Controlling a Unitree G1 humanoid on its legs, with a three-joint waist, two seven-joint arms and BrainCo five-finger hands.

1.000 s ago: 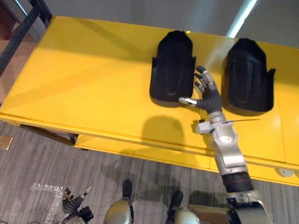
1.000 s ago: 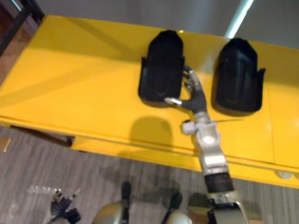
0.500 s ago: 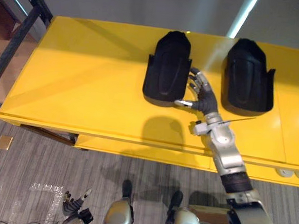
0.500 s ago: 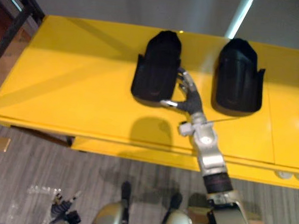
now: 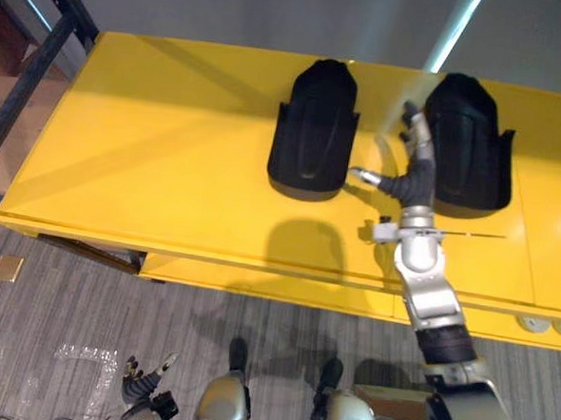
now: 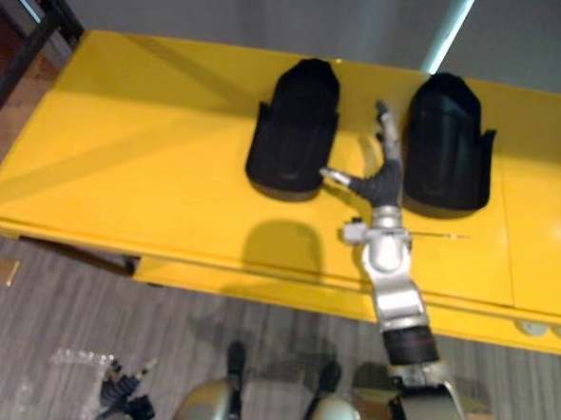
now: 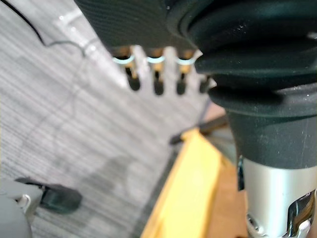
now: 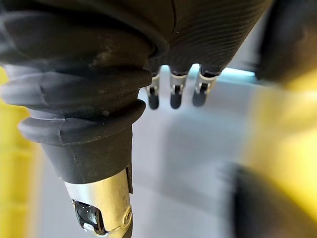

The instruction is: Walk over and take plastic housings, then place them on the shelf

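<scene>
A long yellow shelf [image 5: 170, 146] runs across the room above a grey carpet floor [image 5: 65, 302], with a black metal frame [image 5: 32, 71] standing at its far left end. Two black plastic housings lie flat on the shelf, side by side and well apart, rounded ends towards the wall. The robot's right hand [image 5: 408, 183] reaches up over the shelf edge into the gap between them. It is spread wide and holds nothing: its fingers [image 5: 415, 133] point straight towards the wall, running just beside the near edge of the right housing [image 5: 465, 145], and whether they touch it cannot be told. The thumb [image 5: 361, 175] sticks out sideways towards the lower corner of the left housing [image 5: 314, 126], with its tip close to that corner. The robot's left hand [image 5: 144, 392] hangs low beside its body, near the floor and well away from the shelf, with its fingers [image 7: 157, 84] loose, relaxed and empty.
</scene>
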